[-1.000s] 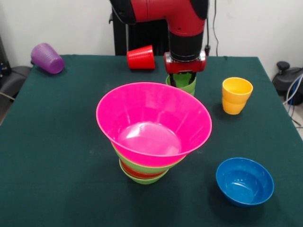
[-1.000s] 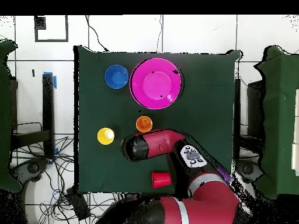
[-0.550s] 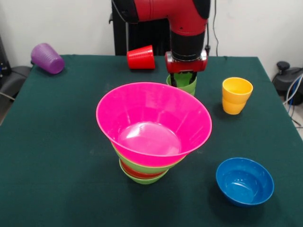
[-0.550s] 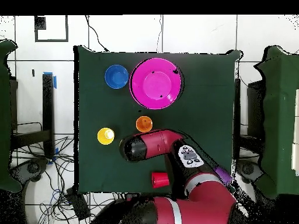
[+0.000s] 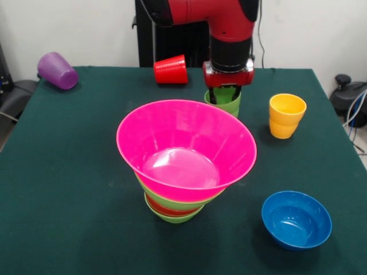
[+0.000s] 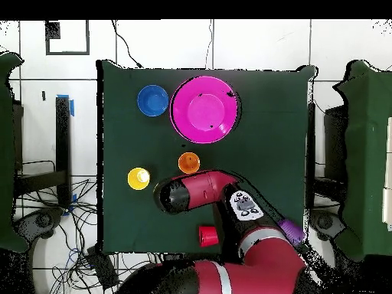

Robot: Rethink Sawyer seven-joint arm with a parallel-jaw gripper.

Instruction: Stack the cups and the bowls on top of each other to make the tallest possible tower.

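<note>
The tower (image 5: pixel 175 203) stands at the table's middle: small green, red-orange and large green bowls nested, with the huge pink bowl (image 5: pixel 186 149) (image 6: pixel 204 108) on top. Behind it my gripper (image 5: pixel 225 96) is open at the rim of the upright light green cup (image 5: pixel 226 104). In the overhead view the arm's wrist (image 6: pixel 173 195) hides both gripper and green cup. The blue bowl (image 5: pixel 296 219) (image 6: pixel 152 100) sits apart. The yellow cup (image 5: pixel 286 116) (image 6: pixel 138 178) stands upright. The orange cup (image 6: pixel 189 162) shows only from overhead. The red cup (image 5: pixel 171 70) (image 6: pixel 207 236) and purple cup (image 5: pixel 57 70) lie on their sides.
The dark green table (image 5: pixel 69 189) has edges close to the purple cup and the red cup. Cables and a dark chair base (image 5: pixel 351 94) lie beyond the table's side.
The gripper has drifted a little to the right in the front view, and the light green cup has shifted with it. Nothing else moved.
</note>
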